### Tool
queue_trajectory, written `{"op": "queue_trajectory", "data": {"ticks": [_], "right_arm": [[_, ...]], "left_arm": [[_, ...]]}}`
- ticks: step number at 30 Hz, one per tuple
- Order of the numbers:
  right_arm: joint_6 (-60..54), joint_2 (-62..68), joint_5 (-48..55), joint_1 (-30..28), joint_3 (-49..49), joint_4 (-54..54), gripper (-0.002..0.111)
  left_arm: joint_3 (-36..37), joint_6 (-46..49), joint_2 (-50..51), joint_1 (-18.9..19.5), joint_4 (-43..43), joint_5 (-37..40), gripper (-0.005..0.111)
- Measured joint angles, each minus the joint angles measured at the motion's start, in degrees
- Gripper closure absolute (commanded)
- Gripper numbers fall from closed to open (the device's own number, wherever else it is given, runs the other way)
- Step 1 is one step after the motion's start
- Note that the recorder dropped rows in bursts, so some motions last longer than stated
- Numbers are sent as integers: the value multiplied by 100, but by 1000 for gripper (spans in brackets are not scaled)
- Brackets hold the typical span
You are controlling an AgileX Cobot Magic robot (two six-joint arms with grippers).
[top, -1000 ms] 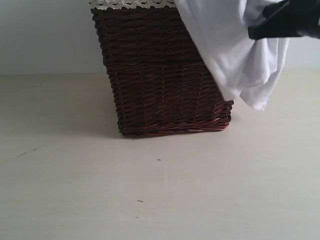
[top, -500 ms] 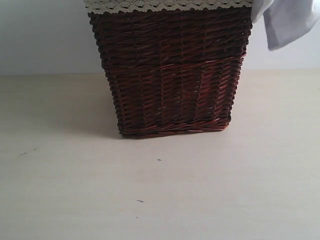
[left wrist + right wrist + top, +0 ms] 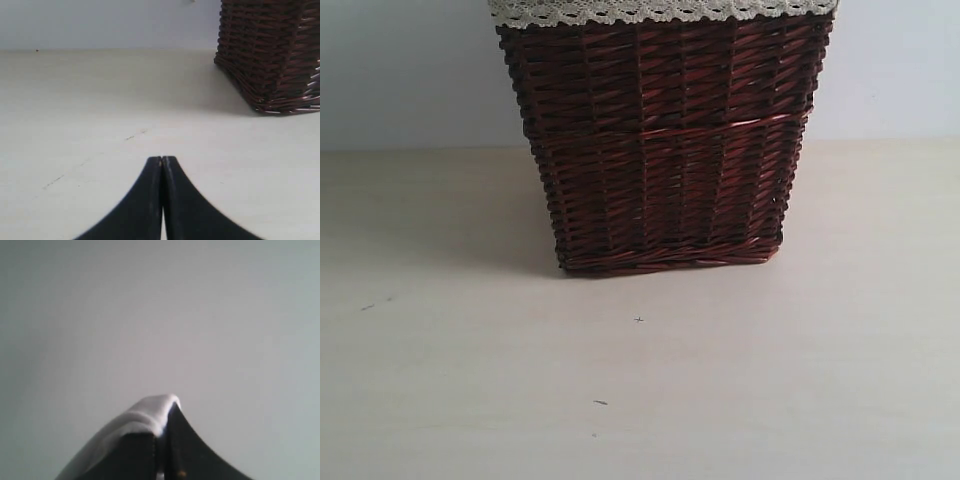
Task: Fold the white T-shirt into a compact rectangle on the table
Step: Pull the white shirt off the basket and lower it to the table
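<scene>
Soft white cotton T-shirt [image 3: 140,417]: only a bunched edge shows, clenched in the right tool [image 3: 165,420], up against the pale wall, outside the exterior view. Left tool [image 3: 162,161] clenched, empty, over the cream matte desk [image 3: 740,390]. Dark brown wicker basket [image 3: 665,140] stands there. Nothing is folded yet; laying flat and all folds remain.

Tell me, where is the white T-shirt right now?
Only the right wrist view shows it: a fold of the white T-shirt is pinched in the shut right tool. The exterior view shows just the basket on the table.
</scene>
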Motion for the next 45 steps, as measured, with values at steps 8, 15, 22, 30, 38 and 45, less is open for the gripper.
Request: {"op": "queue_trajectory", "data": {"ticks": [8, 15, 22, 30, 38, 45], "right_arm": [[1360, -156, -214, 0, -2156, 13, 108], [4450, -406, 1981, 0, -2415, -3040, 108], [6215, -312, 2170, 0, -1213, -4684, 108], [2695, -295, 3104, 8, -113, -1197, 108], [-3406, -295, 6966, 8, 1108, 3105, 108], [-7952, -305, 9438, 8, 2133, 5741, 108]], "left_arm": [[0, 0, 0, 0, 0, 0, 107], [0, 0, 0, 0, 0, 0, 107], [0, 0, 0, 0, 0, 0, 107], [0, 0, 0, 0, 0, 0, 107], [0, 0, 0, 0, 0, 0, 107], [0, 0, 0, 0, 0, 0, 107]]}}
